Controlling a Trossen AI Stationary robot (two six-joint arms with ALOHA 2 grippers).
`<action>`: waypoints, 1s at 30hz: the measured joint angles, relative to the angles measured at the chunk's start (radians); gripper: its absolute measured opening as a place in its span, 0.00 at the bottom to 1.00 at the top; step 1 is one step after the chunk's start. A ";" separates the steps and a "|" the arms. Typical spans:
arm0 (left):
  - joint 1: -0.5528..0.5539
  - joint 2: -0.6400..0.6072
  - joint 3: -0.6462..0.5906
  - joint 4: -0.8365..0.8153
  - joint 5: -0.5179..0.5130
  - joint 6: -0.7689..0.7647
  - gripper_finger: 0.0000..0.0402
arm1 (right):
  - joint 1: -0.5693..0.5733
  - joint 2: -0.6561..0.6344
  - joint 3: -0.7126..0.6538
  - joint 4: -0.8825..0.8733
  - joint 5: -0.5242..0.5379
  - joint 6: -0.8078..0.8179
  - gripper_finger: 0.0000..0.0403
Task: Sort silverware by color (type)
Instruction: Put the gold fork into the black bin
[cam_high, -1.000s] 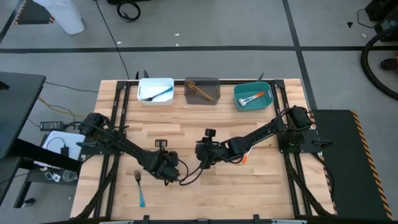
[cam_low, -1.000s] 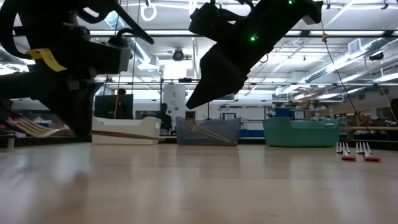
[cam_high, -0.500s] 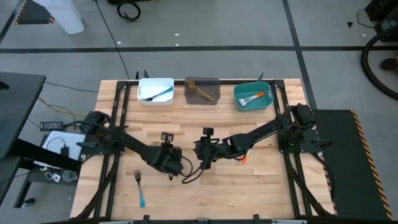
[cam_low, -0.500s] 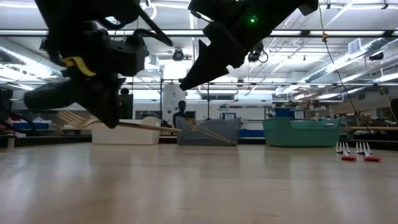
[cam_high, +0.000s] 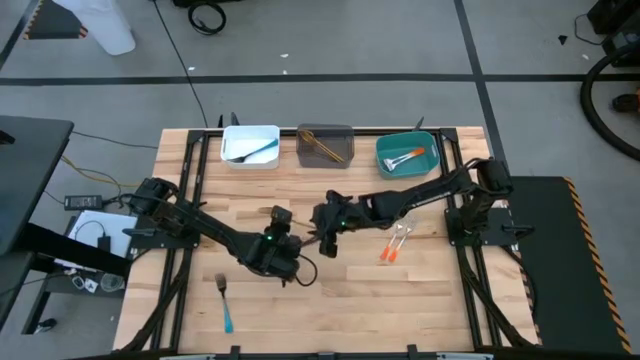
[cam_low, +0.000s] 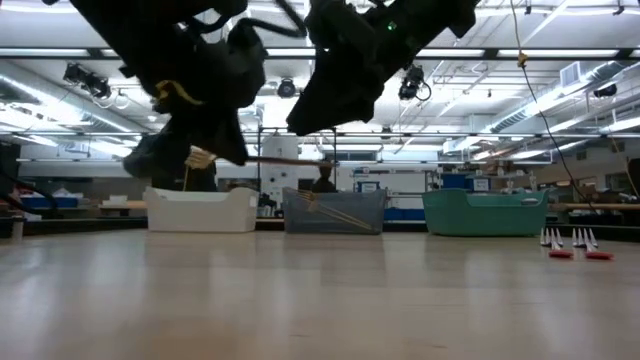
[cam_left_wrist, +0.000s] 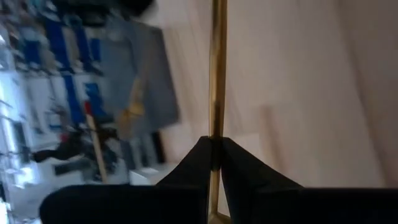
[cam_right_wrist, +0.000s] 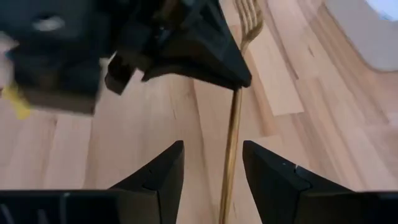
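Above mid-table, slim all-gold fork (cam_right_wrist: 235, 118) pinched in left claw (cam_left_wrist: 213, 163), right claw (cam_right_wrist: 211, 163) open

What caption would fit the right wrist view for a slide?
Left gripper shut on a gold fork, held above the wooden table between the open right gripper fingers.
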 joint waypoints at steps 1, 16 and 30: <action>0.000 0.000 0.000 0.027 -0.015 0.040 0.08 | -0.011 0.000 0.000 -0.010 -0.010 0.010 0.44; 0.001 0.000 0.000 0.208 -0.076 0.283 0.08 | -0.064 -0.001 -0.001 -0.067 -0.091 0.033 0.49; 0.002 0.000 0.000 0.226 -0.087 0.335 0.08 | -0.108 -0.056 -0.002 -0.106 -0.228 0.040 0.59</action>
